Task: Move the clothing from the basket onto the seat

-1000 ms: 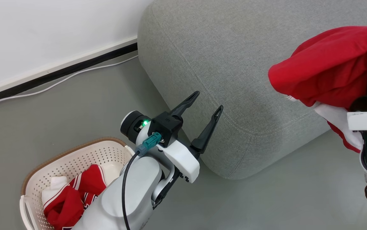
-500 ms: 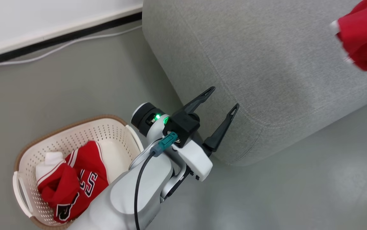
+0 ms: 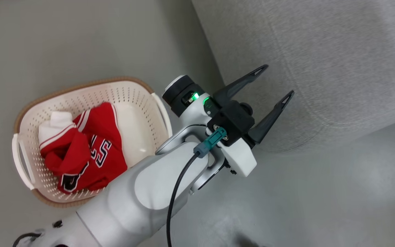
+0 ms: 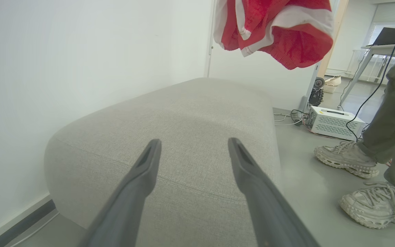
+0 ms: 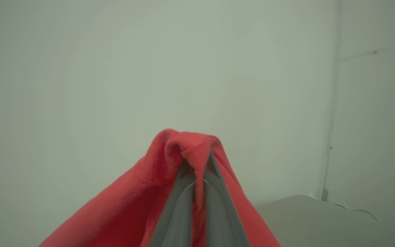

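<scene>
Seat: the seat (image 4: 190, 113) is a big, soft grey block on the floor beside a white wall.
Right hand: the right hand (image 5: 199, 163) is squeezed tight on red cloth. A fold pokes up between its two fingers and the rest hangs down both sides.
Hanging clothing: the hanging clothing (image 4: 273, 31), red with white stripes, is up in the air and looks to be over the far part of the seat, well apart from its top.
Left hand: the left hand (image 3: 278, 80) is spread wide and holds nothing. Its fingers point at the near corner of the seat.
Basket: the basket (image 3: 139, 103) sits on the floor beside the seat's near corner, not touching it.
Other clothing: the other clothing (image 3: 91, 151), red with black-and-white letters, lies bunched in the basket, lower than the seat.
Which way: the seat lies below the hanging clothing, so the right hand likely has to go down and then let go.
Nearer arm: the left hand is the one by the basket, but it faces the seat and the basket is behind it, away from the seat.
Long side: both pieces are bunched up, so no long side can be told.
How far: likely about halfway.
</scene>
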You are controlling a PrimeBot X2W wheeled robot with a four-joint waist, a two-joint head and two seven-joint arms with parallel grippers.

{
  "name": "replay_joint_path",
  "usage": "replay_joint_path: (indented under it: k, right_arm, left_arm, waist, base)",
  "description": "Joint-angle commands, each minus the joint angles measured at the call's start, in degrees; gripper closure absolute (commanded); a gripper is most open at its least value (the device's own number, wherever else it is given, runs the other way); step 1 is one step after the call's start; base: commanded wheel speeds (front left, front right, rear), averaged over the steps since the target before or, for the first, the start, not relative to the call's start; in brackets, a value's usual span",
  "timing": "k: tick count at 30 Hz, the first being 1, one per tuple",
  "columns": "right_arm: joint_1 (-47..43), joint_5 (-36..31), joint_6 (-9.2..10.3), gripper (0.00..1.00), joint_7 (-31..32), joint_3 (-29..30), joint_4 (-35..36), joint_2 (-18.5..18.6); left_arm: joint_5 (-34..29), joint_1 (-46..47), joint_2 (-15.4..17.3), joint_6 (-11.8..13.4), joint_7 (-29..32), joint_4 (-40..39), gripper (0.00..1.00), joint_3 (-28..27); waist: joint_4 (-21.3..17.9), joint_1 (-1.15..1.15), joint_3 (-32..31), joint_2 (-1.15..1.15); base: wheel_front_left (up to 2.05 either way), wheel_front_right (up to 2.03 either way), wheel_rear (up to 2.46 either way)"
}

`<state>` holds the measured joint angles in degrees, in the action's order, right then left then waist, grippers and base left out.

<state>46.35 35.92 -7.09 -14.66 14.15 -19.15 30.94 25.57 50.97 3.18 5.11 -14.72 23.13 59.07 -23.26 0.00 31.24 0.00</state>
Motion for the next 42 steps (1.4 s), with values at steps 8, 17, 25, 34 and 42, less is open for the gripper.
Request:
replay_joint_path:
  k: [8,17,25,34,42]
  right_arm:
    - [8.0,-0.5,-0.4,1.0,-0.3,2.1,-7.2,6.9]
    - [17.3,-4.6,-0.4,1.0,-0.3,3.6,-17.8,11.5]
    - [21.2,-5.2,-0.4,1.0,-0.3,1.2,-26.0,11.3]
    - [17.2,3.5,-0.4,1.0,-0.3,-9.6,-28.1,10.0]
    - [9.0,11.0,-0.4,0.98,-0.3,-16.1,-24.6,9.7]
  left_arm:
    - [2.0,6.6,-0.3,3.4,-0.3,-2.5,0.0,3.7]
    - [3.2,9.4,-0.3,6.8,-0.3,-5.0,0.0,7.2]
    - [3.4,9.4,-0.3,8.8,-0.3,-6.4,0.0,8.5]
    - [3.8,9.0,-0.3,9.1,-0.3,-7.1,0.0,8.5]
    - [4.3,7.3,-0.3,9.0,-0.3,-8.2,0.0,7.1]
  waist:
    - [5.1,0.0,9.3,0.0]
    - [9.2,0.0,16.0,0.0]
    - [11.7,0.0,18.7,0.0]
    - [12.6,0.0,17.9,0.0]
    - [13.0,0.0,15.3,0.0]
  base:
    - [0.0,0.0,0.0]
    - [0.0,0.0,0.0]
    - [0.0,0.0,0.0]
    - [0.0,0.0,0.0]
    - [0.0,0.0,0.0]
